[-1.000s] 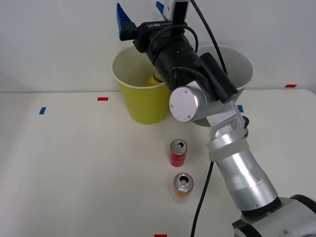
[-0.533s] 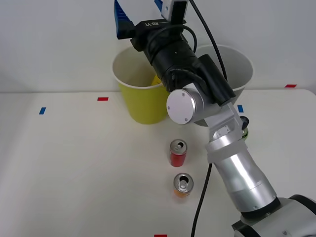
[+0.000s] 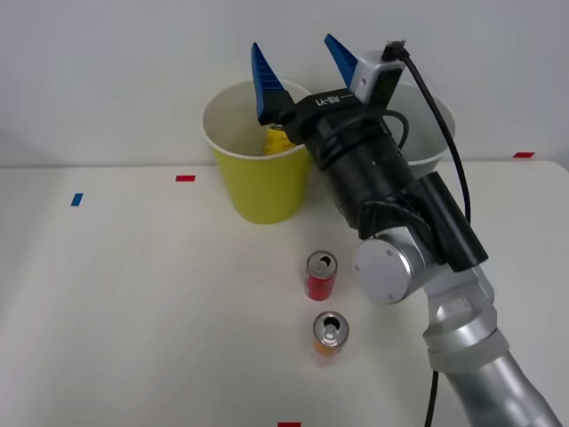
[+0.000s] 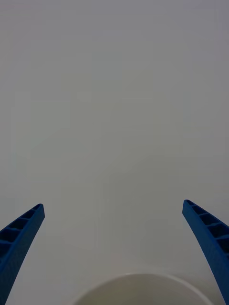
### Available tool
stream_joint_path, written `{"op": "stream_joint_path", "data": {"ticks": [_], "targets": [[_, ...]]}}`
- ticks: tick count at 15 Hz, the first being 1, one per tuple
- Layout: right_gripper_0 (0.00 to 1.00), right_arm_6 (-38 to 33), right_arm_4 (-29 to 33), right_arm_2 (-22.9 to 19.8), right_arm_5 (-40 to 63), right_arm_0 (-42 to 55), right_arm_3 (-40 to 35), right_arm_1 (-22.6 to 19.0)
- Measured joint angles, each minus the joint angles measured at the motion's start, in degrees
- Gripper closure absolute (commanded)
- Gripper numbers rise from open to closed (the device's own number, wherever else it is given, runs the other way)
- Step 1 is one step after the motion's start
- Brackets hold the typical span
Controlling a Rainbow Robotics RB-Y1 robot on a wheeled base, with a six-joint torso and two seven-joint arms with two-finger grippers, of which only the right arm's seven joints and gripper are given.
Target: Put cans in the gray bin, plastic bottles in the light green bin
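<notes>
Along the bench's (image 3: pixel 133 294) far edge stand the light green bin (image 3: pixel 258 182) and gray bin (image 3: pixel 436 124); the right gripper (image 3: pixel 298 62) hangs above them, jaws apart and empty. Red can (image 3: pixel 321 275) and orange can (image 3: pixel 330 333) stand mid-bench.

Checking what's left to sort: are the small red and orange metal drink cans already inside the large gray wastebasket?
No, the red can and orange can stand upright on the white table.
</notes>
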Motion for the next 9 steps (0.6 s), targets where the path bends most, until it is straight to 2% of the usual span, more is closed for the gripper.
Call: {"op": "stream_joint_path", "data": {"ticks": [5, 9], "targets": [[0.00, -0.07, -0.31, -0.76, -2.53, 19.94, -15.80, -6.12], [0.00, 0.46, 0.41, -3.39, -2.89, 36.74, -27.87, -10.96]]}}
